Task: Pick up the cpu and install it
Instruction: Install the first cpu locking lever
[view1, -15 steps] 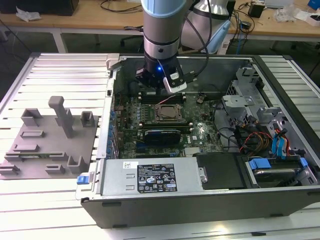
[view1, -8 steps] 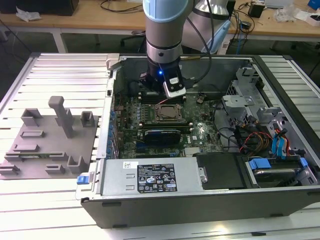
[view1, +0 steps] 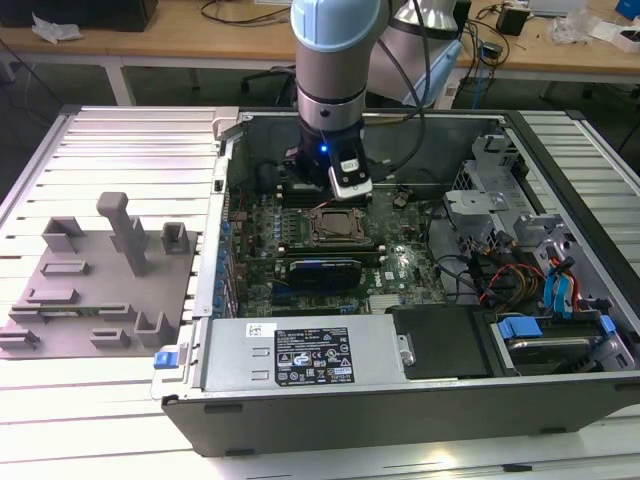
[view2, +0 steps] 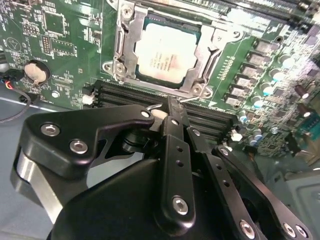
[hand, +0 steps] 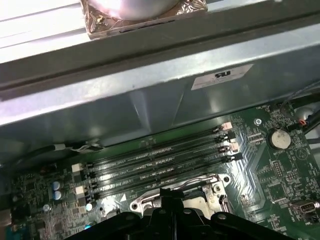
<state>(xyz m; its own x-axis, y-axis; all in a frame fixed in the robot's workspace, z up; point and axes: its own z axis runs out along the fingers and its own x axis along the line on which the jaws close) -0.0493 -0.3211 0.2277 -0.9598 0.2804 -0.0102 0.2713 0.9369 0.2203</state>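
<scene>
The cpu (view2: 167, 55) is seen seated in the metal-framed socket (view2: 122, 46), with the gripper (view2: 172, 106), fingers pressed together on nothing, held just at the socket's twelve o'clock in the exterior view.

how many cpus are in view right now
1. The cpu lies inside the metal-framed socket on the motherboard, as the second wrist view shows. Others could be hidden behind the arm.

Exterior view high over the open computer case (view1: 400, 412), facing down, both wrist views close above its motherboard (view2: 20, 30), sharing socket (view2: 122, 45), memory slots (hand: 160, 160)
</scene>
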